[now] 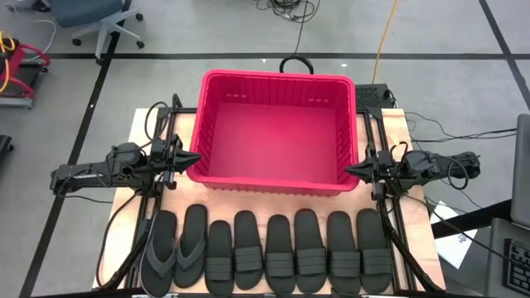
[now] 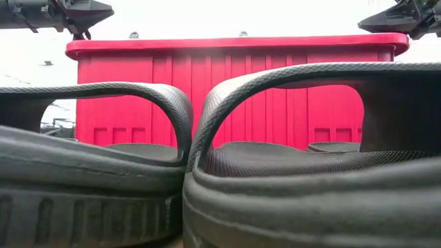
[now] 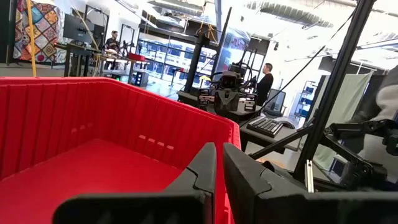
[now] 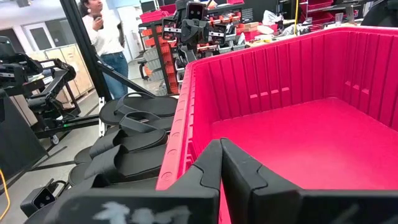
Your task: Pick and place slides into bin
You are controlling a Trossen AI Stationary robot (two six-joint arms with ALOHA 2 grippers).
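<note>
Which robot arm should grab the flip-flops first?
Probably the left. The two flip-flops lie at the left end of the row, nearest the left gripper, shut beside the empty bin. The right gripper, also shut, is across the table.

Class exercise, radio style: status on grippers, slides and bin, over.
Left gripper shut, right gripper shut, both at bin sides. Two flip-flops and six slides in a row on table. Bin empty. Nothing blocking.
</note>
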